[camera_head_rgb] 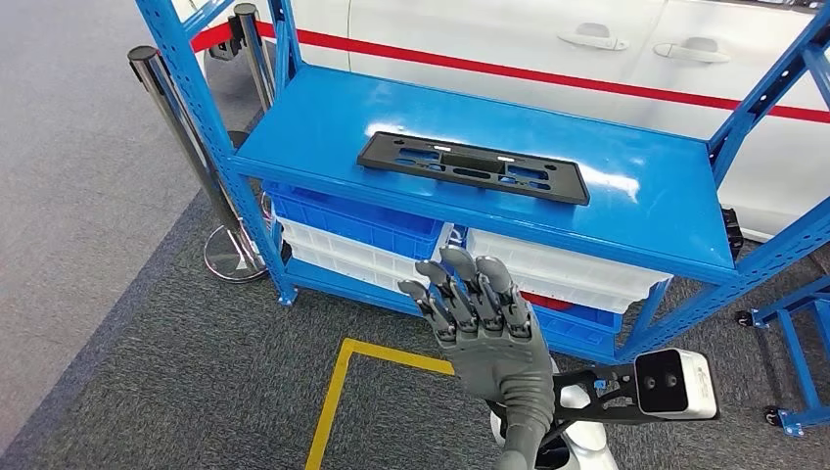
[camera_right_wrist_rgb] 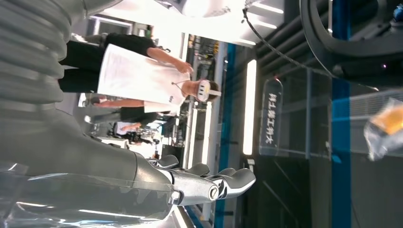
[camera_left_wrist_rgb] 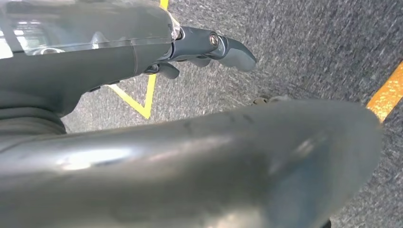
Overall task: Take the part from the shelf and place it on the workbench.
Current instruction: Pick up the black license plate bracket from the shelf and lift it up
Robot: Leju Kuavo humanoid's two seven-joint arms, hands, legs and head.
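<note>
The black part (camera_head_rgb: 473,166) lies flat on the blue shelf (camera_head_rgb: 646,211), untouched. Nearer, below its front edge, the right robot hand (camera_head_rgb: 477,305) is raised, fingers spread, empty. The left robot hand (camera_left_wrist_rgb: 209,47) hangs over carpet; it is open and empty.

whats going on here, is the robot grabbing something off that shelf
Not yet. A humanoid robot stands facing a blue shelf, and a flat black part lies untouched on its top level. The right hand is raised in front of the shelf, fingers spread and holding nothing, short of the part. The left hand hangs low over the grey carpet with nothing in it. Blue and white bins sit on the level below. In the right wrist view, a person in a white shirt stands in the background.
</note>
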